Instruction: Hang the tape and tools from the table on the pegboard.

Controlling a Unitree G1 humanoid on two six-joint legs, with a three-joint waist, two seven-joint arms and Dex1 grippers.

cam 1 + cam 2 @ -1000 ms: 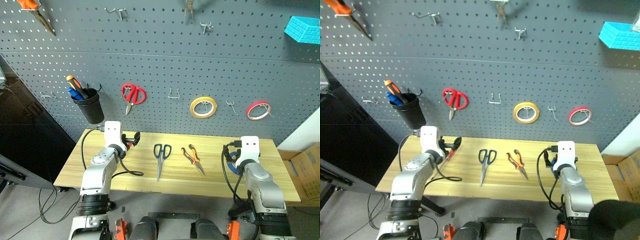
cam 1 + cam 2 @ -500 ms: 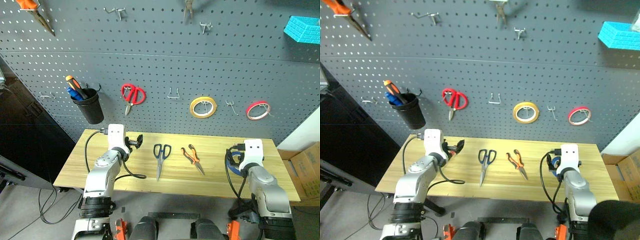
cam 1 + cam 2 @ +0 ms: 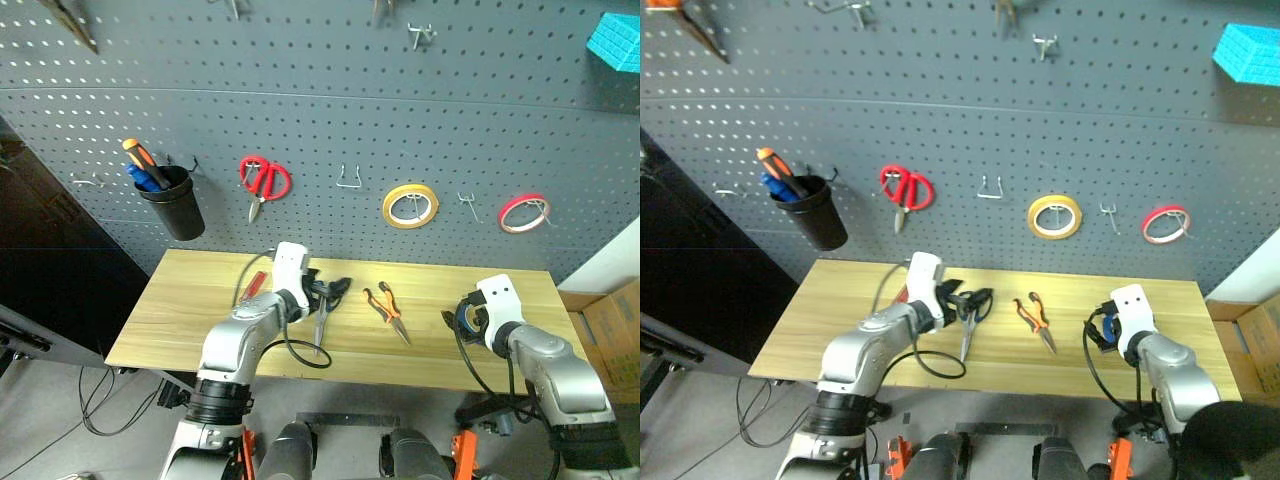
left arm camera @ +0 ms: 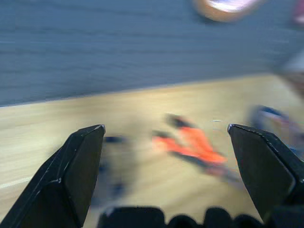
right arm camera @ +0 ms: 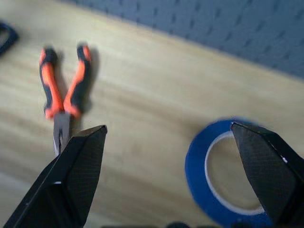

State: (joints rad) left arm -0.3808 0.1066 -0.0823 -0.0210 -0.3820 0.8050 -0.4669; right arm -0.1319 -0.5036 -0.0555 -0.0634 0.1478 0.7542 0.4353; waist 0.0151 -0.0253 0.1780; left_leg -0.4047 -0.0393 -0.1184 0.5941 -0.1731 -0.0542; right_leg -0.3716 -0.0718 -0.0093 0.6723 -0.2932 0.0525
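The dark-blue-handled scissors (image 3: pixel 320 322) lie mid-table on the light wood table (image 3: pixel 180 320). My left gripper (image 3: pixel 333 290) hovers open over their handles and partly hides them. Orange-and-black pliers (image 3: pixel 386 310) lie just right of them, also seen as pliers (image 4: pixel 190 145) between the open left fingers (image 4: pixel 76 175). The slim red-handled tool (image 3: pixel 255 283) lies behind the left arm. The blue tape (image 5: pixel 213 185) lies flat under my open right gripper (image 5: pixel 168 126), at the table's right end. The dark grey pegboard (image 3: pixel 300 100) rises behind the table.
On the pegboard hang a black cup with screwdrivers (image 3: pixel 175 205), red scissors (image 3: pixel 262 180), a yellow roll (image 3: pixel 410 205) and a red roll (image 3: pixel 523 212). Bare hooks (image 3: pixel 347 182) sit between them. A cardboard box (image 3: pixel 615 320) stands right of the table.
My left gripper has swung right, from the red-handled tool to over the scissors' handles. The right gripper stays by the blue tape. The head camera has tilted down.
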